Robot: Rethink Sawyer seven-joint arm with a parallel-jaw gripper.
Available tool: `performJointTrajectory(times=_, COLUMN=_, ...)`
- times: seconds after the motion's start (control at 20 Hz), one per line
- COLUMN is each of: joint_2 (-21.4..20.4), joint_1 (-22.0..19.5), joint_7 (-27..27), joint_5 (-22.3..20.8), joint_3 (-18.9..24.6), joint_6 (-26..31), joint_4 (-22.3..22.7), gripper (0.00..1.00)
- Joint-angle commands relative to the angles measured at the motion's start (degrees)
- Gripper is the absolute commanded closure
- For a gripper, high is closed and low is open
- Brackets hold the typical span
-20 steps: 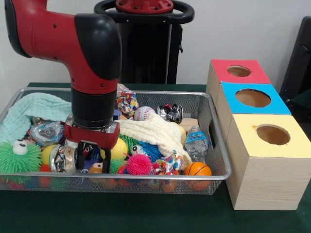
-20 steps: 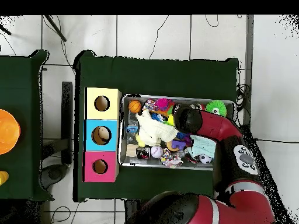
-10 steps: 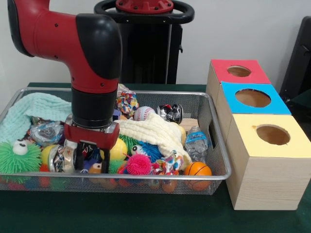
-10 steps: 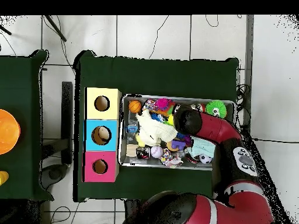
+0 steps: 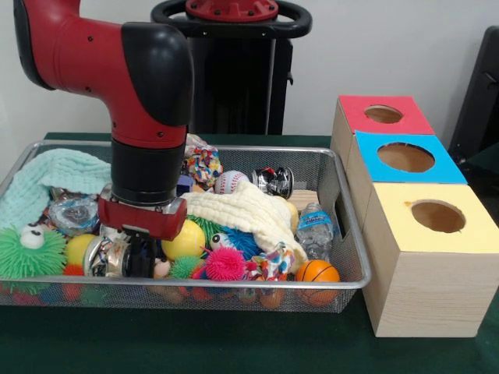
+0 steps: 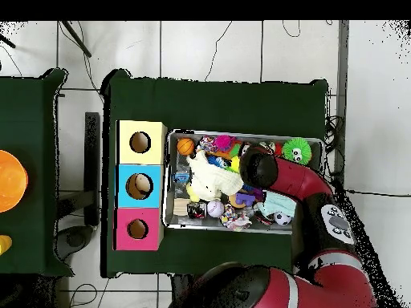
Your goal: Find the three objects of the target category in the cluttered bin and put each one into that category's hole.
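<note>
The arm now sits at the basket's (image 5: pixel 234 282) lower left, its pincer (image 5: pixel 139 261) seemingly closed on a crushed can (image 5: pixel 107 255), suggesting a pick-up.

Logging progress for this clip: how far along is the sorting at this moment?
One object looks sorted already: something pale shows in the blue hole; what shows of the red and yellow holes looks empty. In hand: the pincer is down in the mesh bin, among the toys beside a crushed silver can; whether it grips anything cannot be told. Left: seemingly two drops.
</note>
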Motion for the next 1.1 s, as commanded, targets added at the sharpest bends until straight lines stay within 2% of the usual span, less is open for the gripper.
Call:
performJointTrajectory(times=0.05, joint_2=8.9, joint_1=-0.33, joint_7=10.6, joint_5=0.57, joint_3=1.59, joint_6=0.46, joint_4=9.92, gripper=1.0)
performJointTrajectory(times=0.4, joint_2=8.66, joint_1=-1.72, joint_7=8.97, joint_5=1.0, joint_3=2.73, joint_6=0.79, joint_4=10.53, gripper=1.0)
performJointTrajectory(times=1.05, joint_2=8.35, joint_1=-3.13, joint_7=9.74, joint_5=2.61, joint_3=4.44, joint_6=0.24, joint_4=12.04, gripper=1.0)
performJointTrajectory(times=1.1, joint_2=8.28, joint_1=-3.43, joint_7=10.44, joint_5=2.91, joint_3=4.76, joint_6=-0.93, joint_4=12.53, gripper=0.0)
